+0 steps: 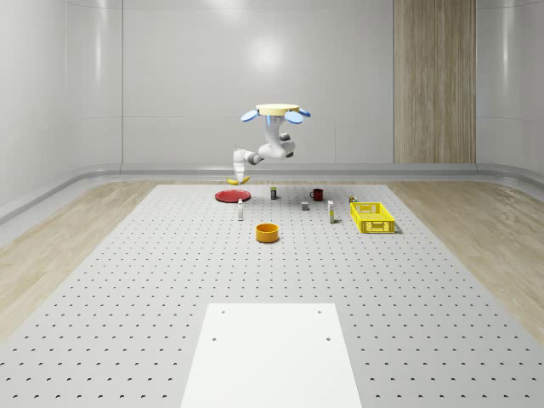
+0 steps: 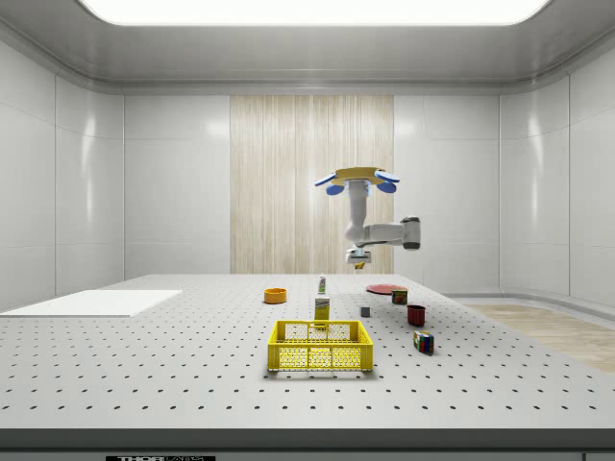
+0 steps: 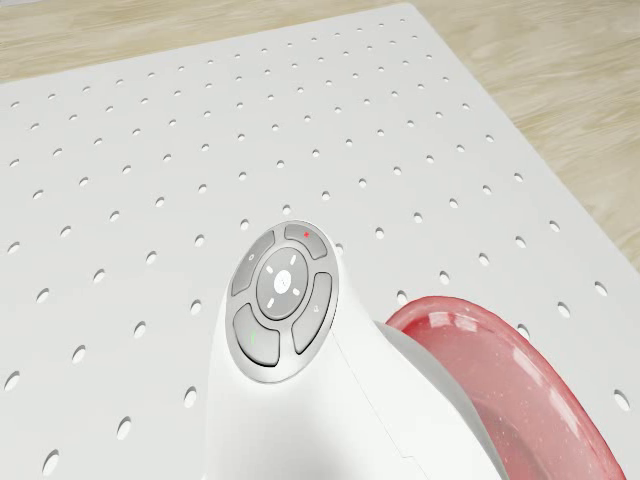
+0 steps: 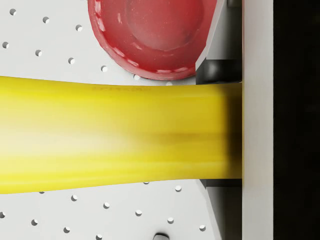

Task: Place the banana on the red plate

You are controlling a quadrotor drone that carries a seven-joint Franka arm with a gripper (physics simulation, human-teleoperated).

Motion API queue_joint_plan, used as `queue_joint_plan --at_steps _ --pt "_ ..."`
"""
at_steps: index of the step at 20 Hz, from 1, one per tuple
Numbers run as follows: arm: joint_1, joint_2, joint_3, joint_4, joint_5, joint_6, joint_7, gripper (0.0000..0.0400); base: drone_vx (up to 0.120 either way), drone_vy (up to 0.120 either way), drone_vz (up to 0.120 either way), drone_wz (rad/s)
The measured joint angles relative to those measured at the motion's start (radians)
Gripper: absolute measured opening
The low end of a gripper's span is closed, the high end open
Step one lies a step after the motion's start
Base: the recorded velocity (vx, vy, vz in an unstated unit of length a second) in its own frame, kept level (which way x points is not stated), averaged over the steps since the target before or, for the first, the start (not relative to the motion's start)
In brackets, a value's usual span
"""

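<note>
The drone (image 1: 277, 110) hovers above the perforated table (image 1: 170, 280), upper centre of the whole-scene view. The gripper (image 1: 239, 176) is clamped on the banana (image 1: 233, 180), held in the air just beside the red plate (image 1: 232, 196).

The long curved banana (image 4: 115, 132) is bright yellow with a faint brownish streak; the round glossy plate (image 4: 152, 35) is translucent red with pale flecks on its rim; the wide flat table (image 1: 127, 280) is pale grey, dotted with a regular grid of dark holes; the slatted plastic crate (image 2: 320, 347) is yellow; the small round bowl (image 1: 268, 232) is orange; the drone's rotors (image 2: 357, 180) are blue around a cream disc.
</note>
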Motion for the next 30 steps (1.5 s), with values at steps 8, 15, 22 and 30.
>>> queue_joint_plan --at_steps 8,15,22,30 --pt "0.000 0.002 0.000 0.000 -0.001 -0.002 -0.010 0.0190 0.010 -0.105 0.000 0.000" --pt "0.001 0.004 -0.001 0.000 -0.001 -0.004 -0.013 0.0190 0.120 -0.120 -0.046 0.000" --pt "0.001 0.005 -0.001 0.000 -0.002 -0.005 -0.013 0.0190 0.120 -0.120 -0.091 0.000" --pt "0.001 0.006 -0.001 0.000 -0.002 -0.006 -0.014 0.0190 0.075 -0.110 0.000 0.000"
